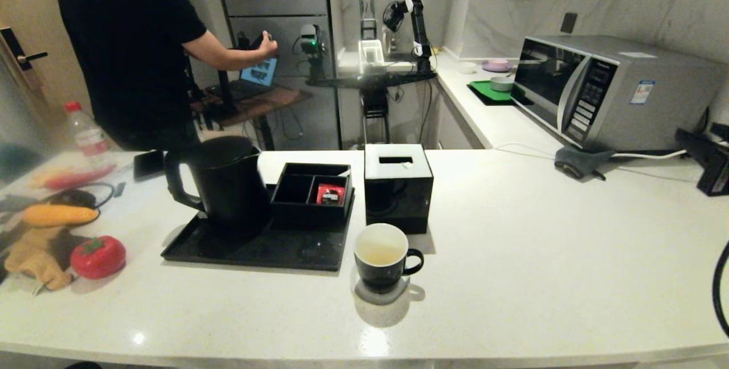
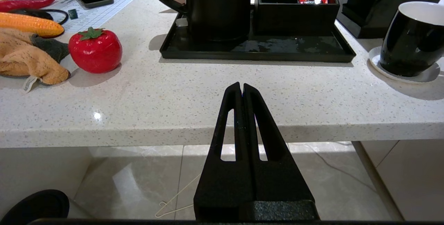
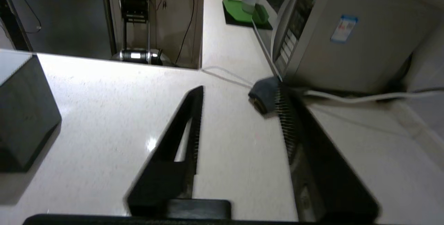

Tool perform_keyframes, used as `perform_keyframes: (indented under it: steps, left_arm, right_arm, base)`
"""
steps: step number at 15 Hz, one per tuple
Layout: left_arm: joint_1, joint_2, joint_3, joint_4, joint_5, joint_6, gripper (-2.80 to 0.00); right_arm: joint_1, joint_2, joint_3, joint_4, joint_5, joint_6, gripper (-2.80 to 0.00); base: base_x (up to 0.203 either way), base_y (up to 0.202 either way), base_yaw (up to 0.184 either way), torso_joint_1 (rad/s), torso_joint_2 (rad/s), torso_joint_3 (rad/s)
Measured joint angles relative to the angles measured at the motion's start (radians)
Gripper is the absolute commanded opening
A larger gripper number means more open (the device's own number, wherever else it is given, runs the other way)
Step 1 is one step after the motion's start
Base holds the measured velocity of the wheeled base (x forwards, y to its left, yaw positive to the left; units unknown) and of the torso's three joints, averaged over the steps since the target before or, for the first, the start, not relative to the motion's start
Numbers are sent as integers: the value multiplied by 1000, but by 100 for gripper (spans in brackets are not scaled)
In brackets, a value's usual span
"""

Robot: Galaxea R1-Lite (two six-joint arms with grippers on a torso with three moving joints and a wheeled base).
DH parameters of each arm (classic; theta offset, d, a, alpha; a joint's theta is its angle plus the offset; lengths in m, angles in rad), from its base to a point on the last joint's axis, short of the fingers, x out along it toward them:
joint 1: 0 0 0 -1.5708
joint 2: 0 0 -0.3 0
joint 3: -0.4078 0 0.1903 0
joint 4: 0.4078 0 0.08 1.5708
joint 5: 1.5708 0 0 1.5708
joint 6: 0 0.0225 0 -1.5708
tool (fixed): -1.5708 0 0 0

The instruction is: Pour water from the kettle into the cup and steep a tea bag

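The tall black kettle (image 1: pixel 225 184) (image 2: pixel 218 6) stands upright on the left of a black tray (image 1: pixel 256 252). The black cup (image 1: pixel 383 258) (image 2: pixel 412 41) sits on a white coaster in front of the tray's right corner, with pale yellowish liquid (image 1: pixel 381 255) in its white inside. No tea bag shows in any view. My left gripper (image 2: pixel 241 85) is shut and empty, held low in front of the counter edge, facing the tray. My right gripper (image 3: pixel 240 88) is open and empty above the bare counter near the microwave. Only my right gripper appears in the head view.
A black compartment box (image 1: pixel 312 192) holding a red packet (image 1: pixel 330 193) shares the tray. A black cube box (image 1: pixel 397 187) stands behind the cup. A toy tomato (image 1: pixel 98 256), corn and cloth lie at the left. A microwave (image 1: pixel 609 93), a dark pad (image 3: pixel 263 94) and cables occupy the right. A person stands behind.
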Motion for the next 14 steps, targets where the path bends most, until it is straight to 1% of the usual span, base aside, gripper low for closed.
perform_keyframes:
  steps: [4,8,10,12,14]
  left_arm:
    - [0,0,0,0,0,0,-280]
    - [0,0,0,0,0,0,-280]
    - [0,0,0,0,0,0,-280]
    - [0,0,0,0,0,0,-280]
    - [0,0,0,0,0,0,-280]
  right_arm:
    - [-22,-98,195,-89,0,31,-280]
    - [-26,-239,349,-75,1,53,-280]
    - [-30,-328,421,-27,3,56,-280]
    - [-44,-443,485,49,16,62,-280]
    - [-58,-581,517,179,36,83,-280]
  base:
    - [0,0,0,0,0,0]
    - [0,0,0,0,0,0]
    - [0,0,0,0,0,0]
    - [0,0,0,0,0,0]
    - [0,0,0,0,0,0]
